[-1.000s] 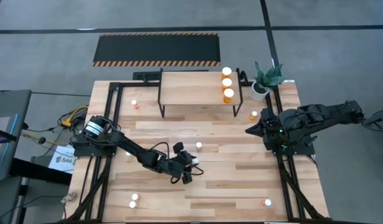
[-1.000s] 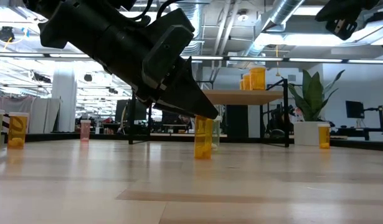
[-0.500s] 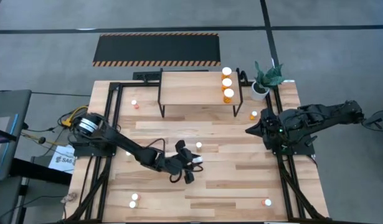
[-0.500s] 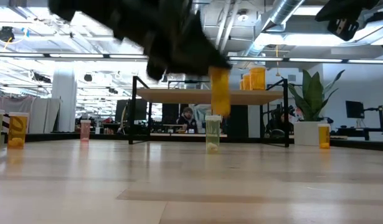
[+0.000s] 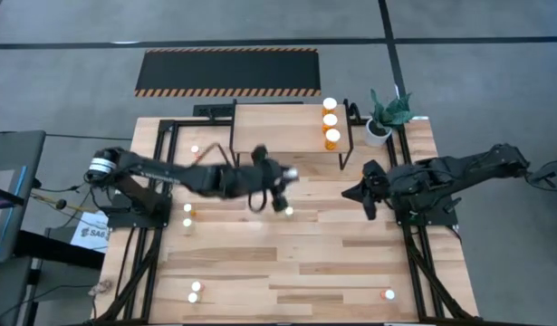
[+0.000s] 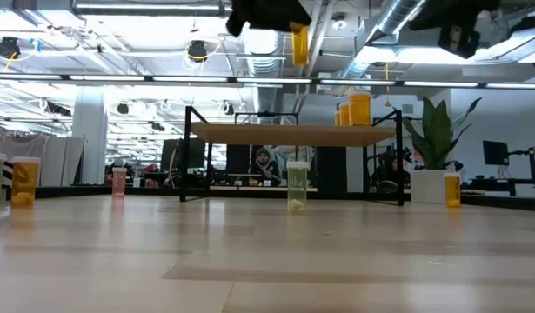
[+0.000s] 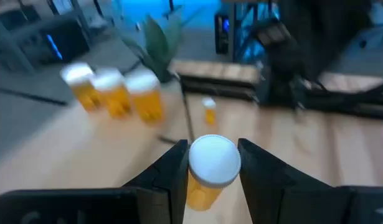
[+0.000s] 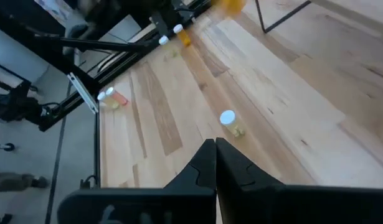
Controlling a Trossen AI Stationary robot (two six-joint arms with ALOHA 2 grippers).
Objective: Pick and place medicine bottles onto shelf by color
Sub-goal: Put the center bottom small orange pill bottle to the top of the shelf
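My left gripper (image 5: 285,177) hangs high over the middle of the table, just in front of the shelf (image 5: 278,129), shut on an orange medicine bottle (image 6: 299,45) with a white cap (image 7: 214,160). Three orange bottles (image 5: 331,119) stand in a row on the shelf's right end. A pale yellow-green bottle (image 5: 288,211) stands on the table below the held one. My right gripper (image 8: 214,149) is shut on nothing and hovers over the table's right side (image 5: 358,192). My left gripper pinches the orange bottle's upper body, just under the cap (image 7: 191,182), between its two fingers (image 7: 172,171). The fingers reach nearly level from the table's left. The bottle stands upright, cap up, lifted well clear of the table, above the height of the shelf board.
Loose bottles stand about the table: a pink one (image 5: 196,150) at the far left, an orange one (image 5: 369,168) at the right, pairs at the left (image 5: 187,215) and near left (image 5: 194,292), one near right (image 5: 388,294). A potted plant (image 5: 385,118) stands beside the shelf.
My left gripper has lifted the orange bottle off the table, carrying it up and toward the far edge and the shelf; the bottle stays upright. My right gripper has reached a little toward the table's middle and rolled slightly, still shut.
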